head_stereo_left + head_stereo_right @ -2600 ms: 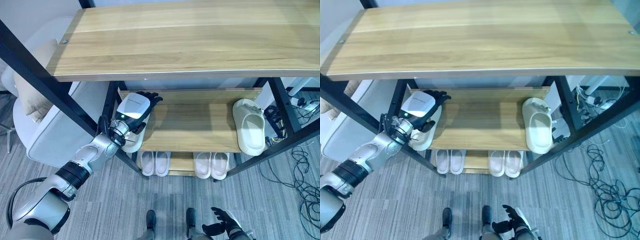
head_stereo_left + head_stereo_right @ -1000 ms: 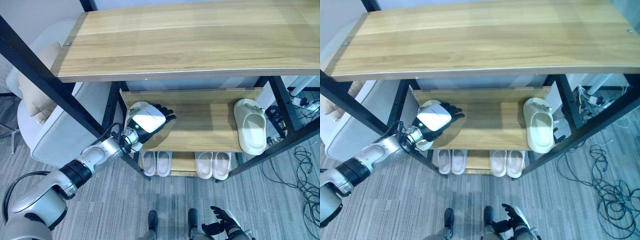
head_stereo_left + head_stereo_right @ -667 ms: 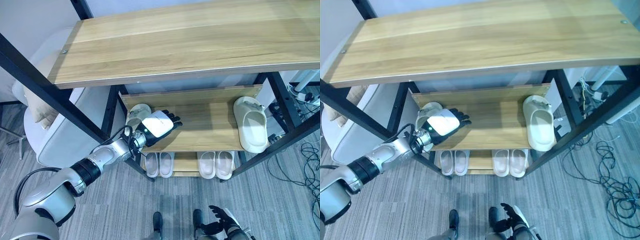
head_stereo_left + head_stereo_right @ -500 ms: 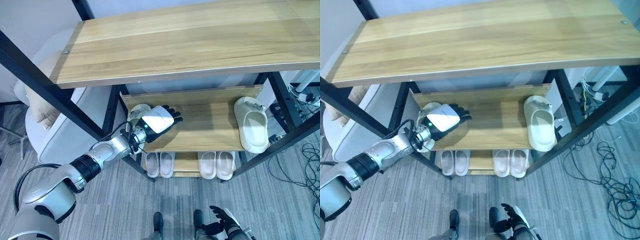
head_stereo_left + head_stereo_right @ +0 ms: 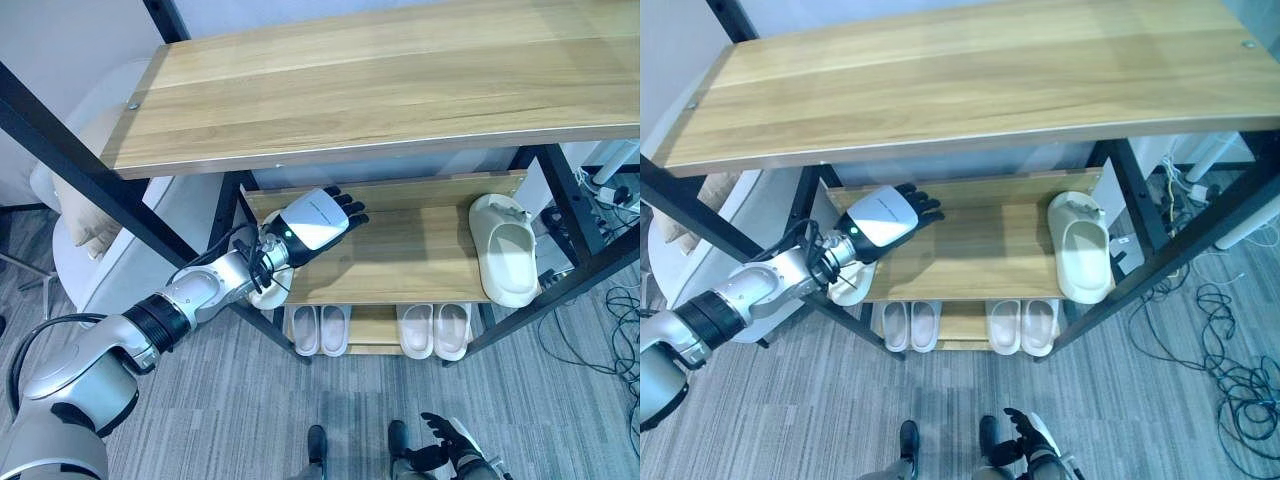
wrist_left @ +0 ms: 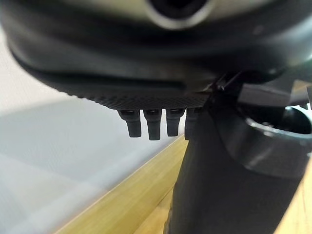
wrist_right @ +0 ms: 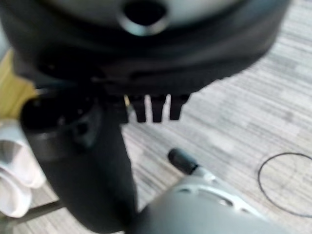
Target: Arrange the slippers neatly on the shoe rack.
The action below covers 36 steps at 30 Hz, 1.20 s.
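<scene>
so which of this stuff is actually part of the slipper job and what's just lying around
Part of the job:
- shoe rack
- slipper at the middle shelf's left end
- slipper at its right end
- two slipper pairs on the bottom shelf
- left hand, open above the middle shelf

Lying about:
- cables on the floor
- cushion
</scene>
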### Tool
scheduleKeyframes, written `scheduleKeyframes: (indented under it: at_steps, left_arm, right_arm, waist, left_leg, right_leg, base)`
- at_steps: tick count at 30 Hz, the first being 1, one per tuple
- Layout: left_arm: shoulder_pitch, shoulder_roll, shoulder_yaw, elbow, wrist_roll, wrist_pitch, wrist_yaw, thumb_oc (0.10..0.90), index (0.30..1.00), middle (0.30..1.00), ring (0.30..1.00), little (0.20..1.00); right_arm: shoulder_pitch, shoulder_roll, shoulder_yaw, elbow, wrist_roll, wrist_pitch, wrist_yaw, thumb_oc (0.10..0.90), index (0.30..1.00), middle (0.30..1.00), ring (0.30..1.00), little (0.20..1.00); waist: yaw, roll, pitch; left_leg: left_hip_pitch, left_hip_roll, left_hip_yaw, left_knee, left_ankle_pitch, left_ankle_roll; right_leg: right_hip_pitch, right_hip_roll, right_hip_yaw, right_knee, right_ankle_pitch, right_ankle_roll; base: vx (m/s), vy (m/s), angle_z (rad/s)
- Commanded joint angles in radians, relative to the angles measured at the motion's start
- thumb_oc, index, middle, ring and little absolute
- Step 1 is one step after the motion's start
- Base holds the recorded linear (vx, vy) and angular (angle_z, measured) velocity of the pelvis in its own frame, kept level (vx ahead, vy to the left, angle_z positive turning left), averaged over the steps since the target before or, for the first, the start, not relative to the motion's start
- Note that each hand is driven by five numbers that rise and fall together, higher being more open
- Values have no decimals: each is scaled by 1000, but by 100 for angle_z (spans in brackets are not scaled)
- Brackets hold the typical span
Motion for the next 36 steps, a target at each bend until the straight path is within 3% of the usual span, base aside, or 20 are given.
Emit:
scheduleKeyframes:
  at_steps: [1, 21, 36]
  left_arm:
    - [-184, 60, 65, 25, 7, 36, 71, 800, 900, 900, 900, 900]
    - [-237, 231, -30, 107, 12, 28, 49, 800, 900, 900, 900, 900]
    - [-160, 143, -17, 390, -25, 59, 43, 800, 900, 900, 900, 900]
  right_arm:
    - [37, -53, -9, -21, -17, -17, -8, 800, 900, 900, 900, 900]
    - [42, -62, -11, -15, -26, -20, -1, 800, 900, 900, 900, 900]
    - [28, -63, 10, 8, -45, -25, -6, 800, 900, 900, 900, 900]
  waist:
    - [2, 14, -30]
    - [13, 26, -35]
    - [-7, 12, -24]
  left_leg:
    - [-17, -26, 37, 3, -89, 1]
    - [-26, -27, 39, 3, -88, 2]
    - [-42, -18, 52, 3, -85, 0]
  right_leg:
    - [-19, -52, 36, 7, -131, 107]
    - [-32, -54, 34, 7, -122, 110]
    - [-54, -51, 41, 7, -114, 110]
  base:
    - [0, 0, 0]
    - [0, 0, 0]
    - [1, 0, 0]
